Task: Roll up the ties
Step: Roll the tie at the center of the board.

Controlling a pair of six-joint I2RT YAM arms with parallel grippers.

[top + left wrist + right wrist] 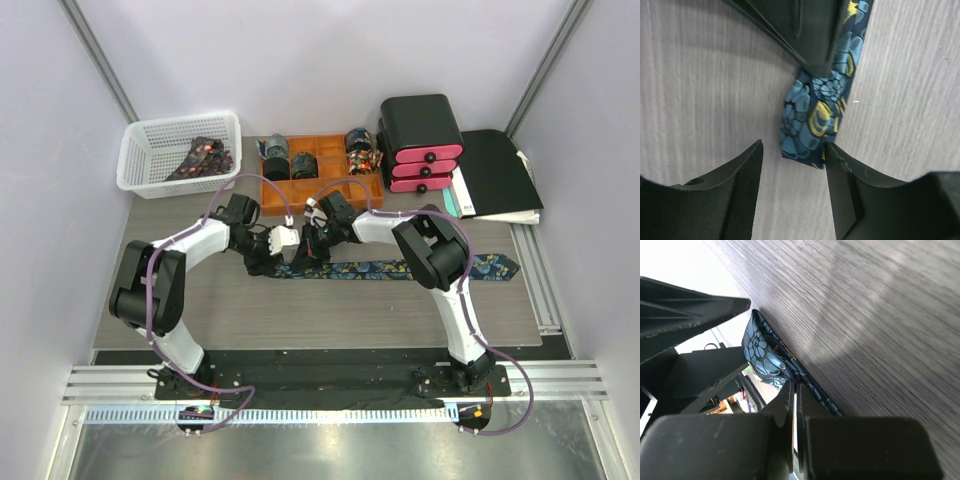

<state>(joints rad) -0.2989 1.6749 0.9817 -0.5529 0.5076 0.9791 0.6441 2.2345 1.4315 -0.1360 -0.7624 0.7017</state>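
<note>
A navy tie (400, 268) with a teal and gold pattern lies flat across the table, its left end folded over. My right gripper (308, 250) is shut on that folded end (762, 352), its fingertips (788, 390) pressed together at the fold. My left gripper (268, 258) is open and low over the table, the fold (812, 115) just ahead of its jaws and touching the right fingertip (836, 156). The right gripper's fingers (810, 40) show at the top of the left wrist view, on the tie.
An orange tray (265, 205) behind the grippers holds several rolled ties (275, 160). A white basket (150, 165) at the back left holds loose ties (203, 158). A black and pink drawer unit (420, 140) and a black folder (495, 170) stand at the back right.
</note>
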